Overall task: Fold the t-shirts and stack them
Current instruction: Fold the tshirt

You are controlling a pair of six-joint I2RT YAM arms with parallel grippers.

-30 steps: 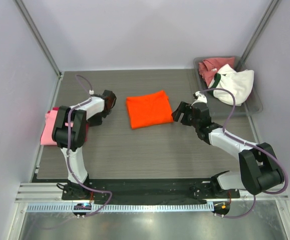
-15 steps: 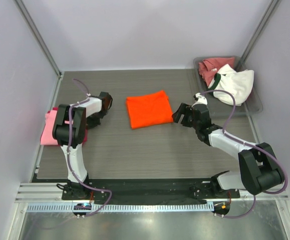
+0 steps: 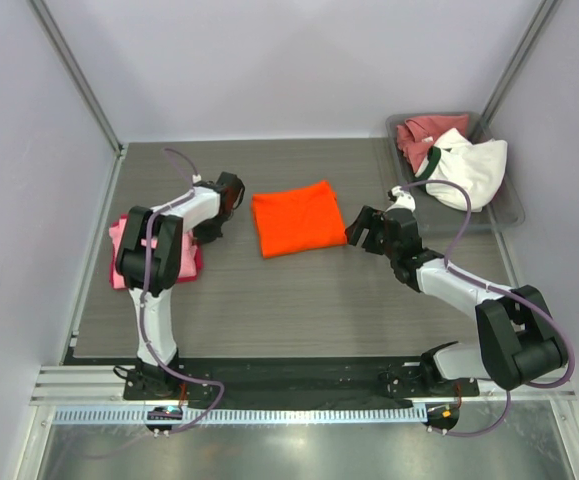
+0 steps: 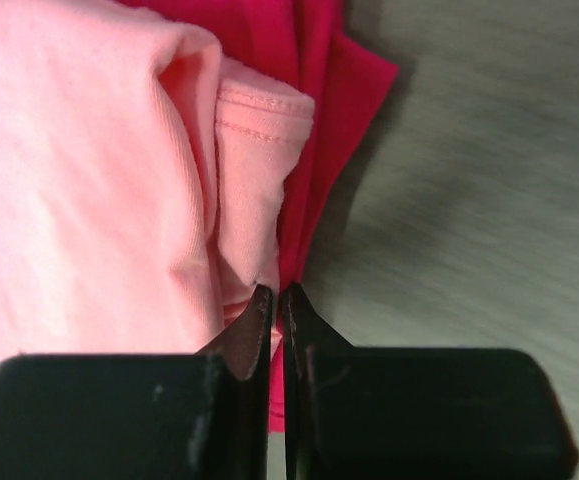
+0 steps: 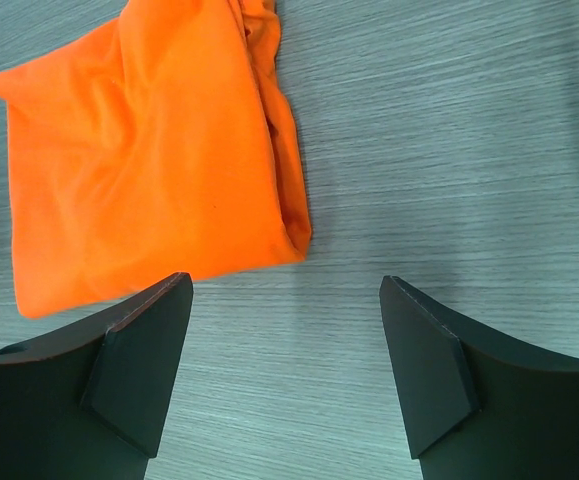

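Dragged inward over the grey wood-grain bench (image 3: 309, 300), the folded light pink cloth t-shirt (image 3: 119, 235) and the magenta t-shirt (image 3: 187, 266) beneath it now lie left of centre; the left hand (image 4: 277, 292) is pinched tight on the limp magenta t-shirt's edge; the right hand (image 5: 284, 284), wide open and empty, hovers beside the soft bright orange folded t-shirt (image 5: 149, 160), probably best pinched at its fold.

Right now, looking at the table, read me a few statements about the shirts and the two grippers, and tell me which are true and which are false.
1. The orange t-shirt lies folded on the table between the two arms. True.
2. The right gripper is shut on the orange t-shirt. False: it is open, beside the shirt's edge and holding nothing.
3. The white t-shirt lies in the bin at the far right corner. True.
4. The left gripper is open over bare table. False: it is pinched shut on the edge of the pink and magenta stack.
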